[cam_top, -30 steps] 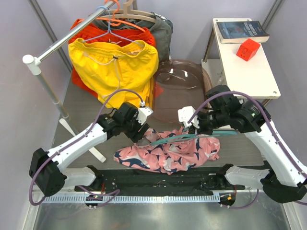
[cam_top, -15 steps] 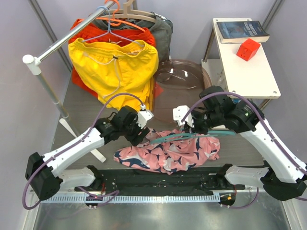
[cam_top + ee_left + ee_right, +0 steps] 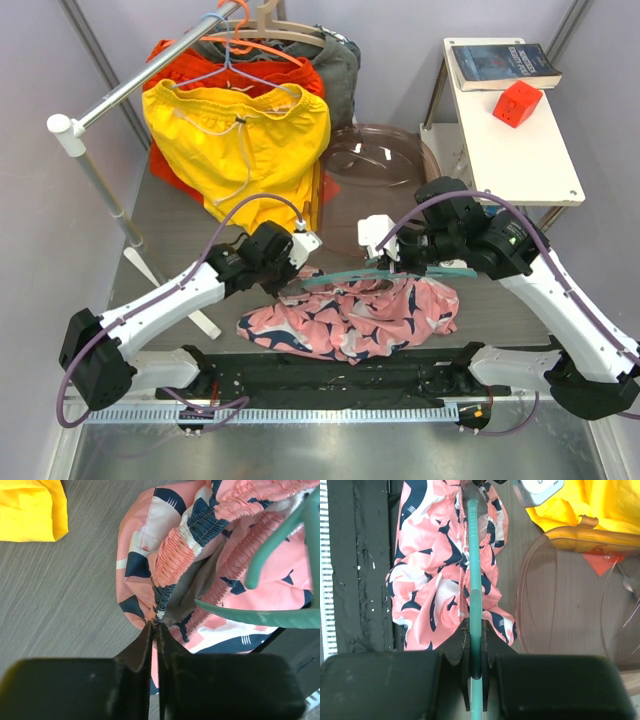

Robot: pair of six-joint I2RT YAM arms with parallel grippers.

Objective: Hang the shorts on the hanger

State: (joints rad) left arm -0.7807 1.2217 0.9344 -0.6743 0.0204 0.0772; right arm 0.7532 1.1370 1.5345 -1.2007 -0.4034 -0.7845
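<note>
**A:** What has shifted in the last second?

**B:** The right pincer (image 3: 474, 630) has carried the hanger (image 3: 370, 277) a little leftward and away from the near edge of the worktop (image 3: 175, 245). Its left tip now sits closer to the left pincer (image 3: 155, 630). The left arm has barely moved. The shorts (image 3: 350, 318) look slightly more gathered up under the bar.

**A:** What does that mean for the task?

**B:** I'd judge the hanger is being fed into the waist. In the left wrist view its tip sits right at the mouth of the opened waistband. Whether it is already inside, I cannot tell. The shorts are not yet hung on it.

**A:** And the grips?

**B:** The left pincer is pressed together on the elastic waistband edge, holding the opening up. The right pincer is clamped on the hanger's straight bar.

**A:** Where do things lie, and which way do they point?

**B:** The shorts lie at the middle of the near edge, with their long axis running along that edge. The waistband end is towards the left pincer. The hanger lies over them, and its long axis also runs left to right, almost parallel to the near edge. Its left end dips towards the waistband. I cannot make out its hook.
</note>
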